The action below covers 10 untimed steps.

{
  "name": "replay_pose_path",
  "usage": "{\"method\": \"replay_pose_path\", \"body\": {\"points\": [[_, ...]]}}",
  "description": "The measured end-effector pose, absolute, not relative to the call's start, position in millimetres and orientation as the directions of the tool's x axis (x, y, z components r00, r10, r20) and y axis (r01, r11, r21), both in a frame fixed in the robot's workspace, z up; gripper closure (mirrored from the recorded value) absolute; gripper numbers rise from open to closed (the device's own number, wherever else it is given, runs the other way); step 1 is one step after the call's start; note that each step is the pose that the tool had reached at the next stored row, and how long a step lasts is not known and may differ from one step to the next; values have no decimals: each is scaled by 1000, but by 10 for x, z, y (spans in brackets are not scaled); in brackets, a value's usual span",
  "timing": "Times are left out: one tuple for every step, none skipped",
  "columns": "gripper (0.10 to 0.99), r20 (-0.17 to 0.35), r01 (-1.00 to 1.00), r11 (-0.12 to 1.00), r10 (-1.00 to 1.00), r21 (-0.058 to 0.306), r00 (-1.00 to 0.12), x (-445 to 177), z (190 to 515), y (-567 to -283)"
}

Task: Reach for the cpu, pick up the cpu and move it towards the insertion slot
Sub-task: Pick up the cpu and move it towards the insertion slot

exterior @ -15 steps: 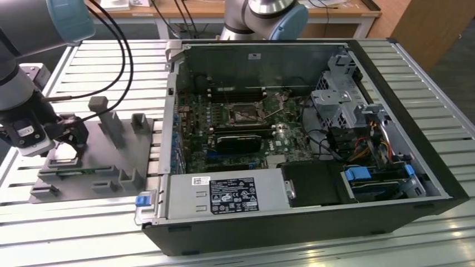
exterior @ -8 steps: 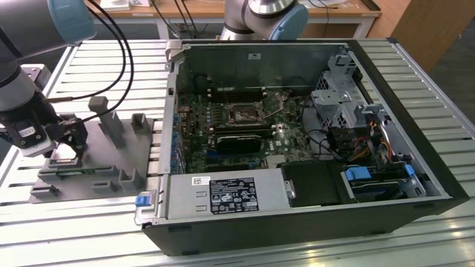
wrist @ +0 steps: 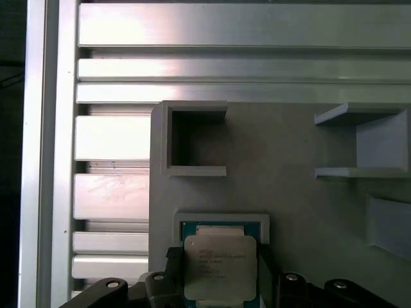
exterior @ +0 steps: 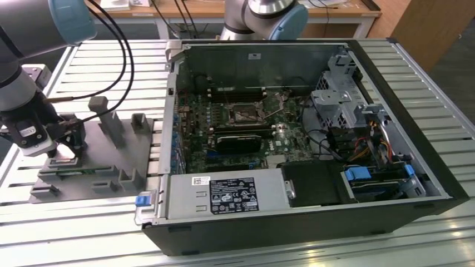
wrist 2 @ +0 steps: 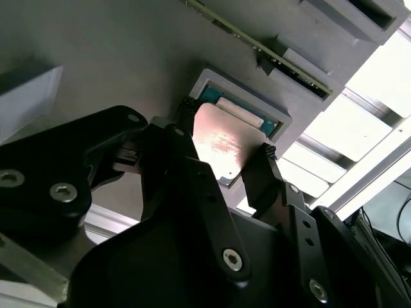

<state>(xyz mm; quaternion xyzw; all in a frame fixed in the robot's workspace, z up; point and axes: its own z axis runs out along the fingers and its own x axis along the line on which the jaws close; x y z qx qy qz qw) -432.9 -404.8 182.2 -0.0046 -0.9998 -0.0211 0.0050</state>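
The cpu [exterior: 65, 162], a flat square chip with a shiny silver top, sits at the near-left corner of the grey fixture plate [exterior: 104, 172], on the exterior view's left. My gripper [exterior: 64, 154] stands straight over it. In both wrist views the two black fingers [wrist 2: 186, 122] stand open beside opposite edges of the cpu [wrist 2: 221, 144] [wrist: 220, 266], which sits just above its grey pocket [wrist: 221, 221] with a teal inside. The insertion slot [exterior: 243, 113], a silver-framed socket with a dark centre, lies on the motherboard inside the open computer case, far from the gripper.
Grey upright blocks [exterior: 111, 119] rise from the fixture plate beside the gripper. The open computer case [exterior: 312, 183] fills the middle and the exterior view's right, with a long black card [exterior: 237, 142] below the socket. A second robot arm [exterior: 267, 16] stands behind the case. The table is slatted aluminium.
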Motion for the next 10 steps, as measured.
{"method": "replay_pose_path", "body": {"points": [[545, 10, 9, 999, 9, 42, -1000, -4329, 1821, -4047], [545, 10, 9, 999, 9, 42, -1000, -4329, 1821, -4046], [545, 10, 10, 999, 9, 42, -1000, -4329, 1820, -4045], [545, 10, 10, 999, 9, 42, -1000, -4329, 1820, -4045], [545, 10, 10, 999, 9, 42, -1000, -4329, 1820, -4045], [545, 10, 10, 999, 9, 42, -1000, -4329, 1820, -4045], [545, 10, 10, 999, 9, 42, -1000, -4329, 1820, -4045], [545, 10, 10, 999, 9, 42, -1000, -4329, 1820, -4045], [545, 10, 10, 999, 9, 42, -1000, -4329, 1820, -4045], [545, 10, 9, 999, 9, 42, -1000, -4329, 1820, -4045]]}}
